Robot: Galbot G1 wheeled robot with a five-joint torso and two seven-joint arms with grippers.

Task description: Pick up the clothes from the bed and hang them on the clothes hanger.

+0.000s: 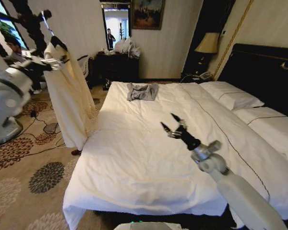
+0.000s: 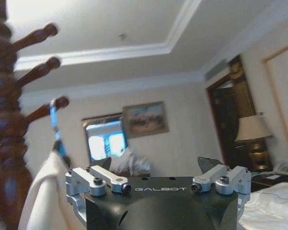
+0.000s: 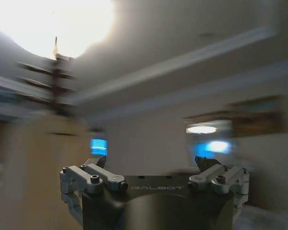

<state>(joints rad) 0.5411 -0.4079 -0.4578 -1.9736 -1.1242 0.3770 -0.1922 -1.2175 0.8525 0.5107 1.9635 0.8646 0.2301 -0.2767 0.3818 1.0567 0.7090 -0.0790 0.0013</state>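
1. Nearest you, the right gripper (image 1: 169, 125) hovers over the middle of the wide white-sheeted bed (image 1: 134, 163). Its forearm reaches in from your lower right, and its two dark fingers are spread apart with nothing between them.
2. Beyond it, a small crumpled grey garment (image 1: 142, 91) lies on the sheet toward the far edge of the bed, well apart from that claw. It is not the piece you are after.
3. The large pale cream-yellow long-sleeved garment (image 1: 69, 98) is off the bed. It hangs to your left, long axis vertical, draped from a slim black hanger (image 1: 58, 42) on the tall dark wooden coat stand (image 1: 31, 21).
4. Your left arm is plainly the nearer one. The left gripper (image 1: 57, 63) is raised at about shoulder height, just beside or against the garment's upper part.
5. In the left wrist view its jaws stand open, the stand's pegs just ahead.
6. I judge the hanging essentially done. Any coming move turns on drawing the left claw clear without snagging the thin fabric.
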